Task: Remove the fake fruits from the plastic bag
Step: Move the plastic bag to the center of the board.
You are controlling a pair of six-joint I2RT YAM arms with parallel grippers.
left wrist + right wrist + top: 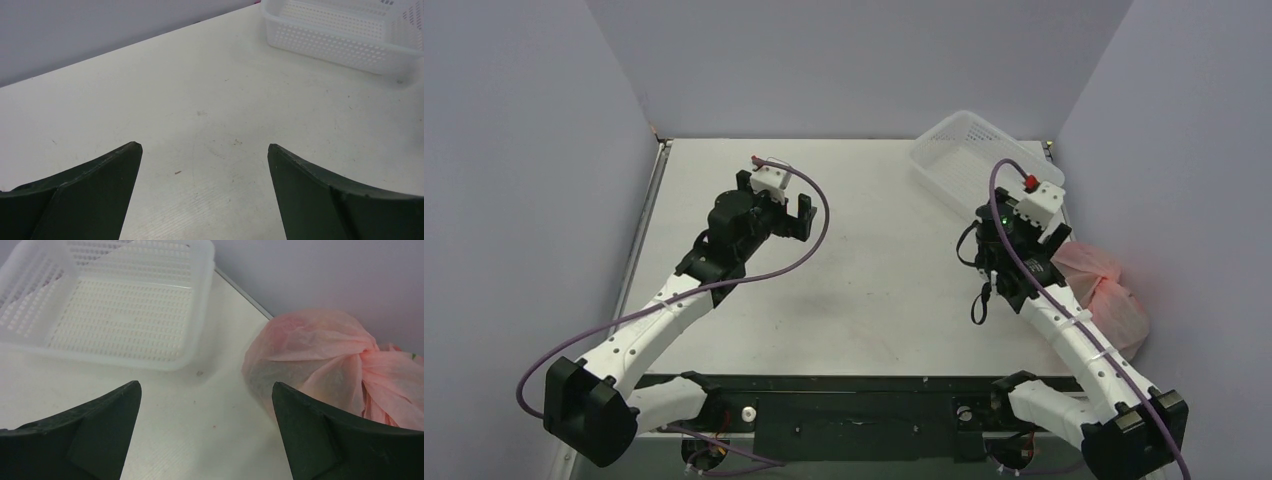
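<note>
**Bag bundled shut, nothing in my grip**

My right gripper (205,385) is spread wide and empty, facing the plastic bag (320,355). My left gripper (205,145) is likewise agape over bare surface (210,100), well apart from the bag. If I pinch the rounded bulge, I reckon I'd clamp a fruit through the film and drag the whole bundle, or tear the thin plastic. A push could also jam it against the wall (325,270). The bag sits at the right edge of the surface, near the white basket (125,315). It is pink, translucent and crinkled, with its neck gathered into a twist. The fruits inside barely show.
</note>
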